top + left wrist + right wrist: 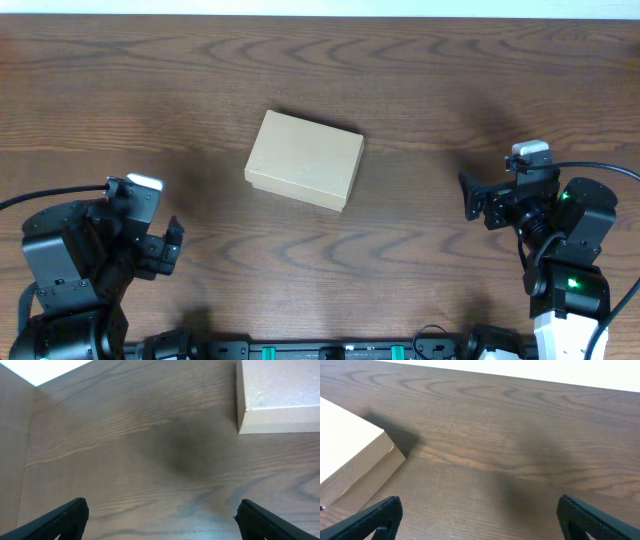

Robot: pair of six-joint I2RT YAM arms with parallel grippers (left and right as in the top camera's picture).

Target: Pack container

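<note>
The container (304,160) lies about the middle of the dark wood-grain surface (450,80), a little to the far side and well apart from both arms. It rests flat with its broad tan top face up and its lid closed. Its long axis runs roughly left to right, skewed so that the right end sits slightly nearer than the left. No brand, label or writing shows on it: the cardboard is plain, with only a thin seam line along its near side. The left arm is folded at the near left corner, and the left gripper (172,247) points right and slightly far, toward the container. Its jaws are spread wide with nothing between them. In the left wrist view, the two dark fingertips stand far apart at the bottom corners over bare wood, and one corner of the container (280,395) shows at the upper right. The right arm sits at the near right, with small green lights lit on its body. The right gripper (467,198) is turned left toward the container, its jaws also set wide and holding nothing. In the right wrist view, its fingertips frame empty surface, and an end of the container (350,455) lies at the left edge, apart from the fingers.
</note>
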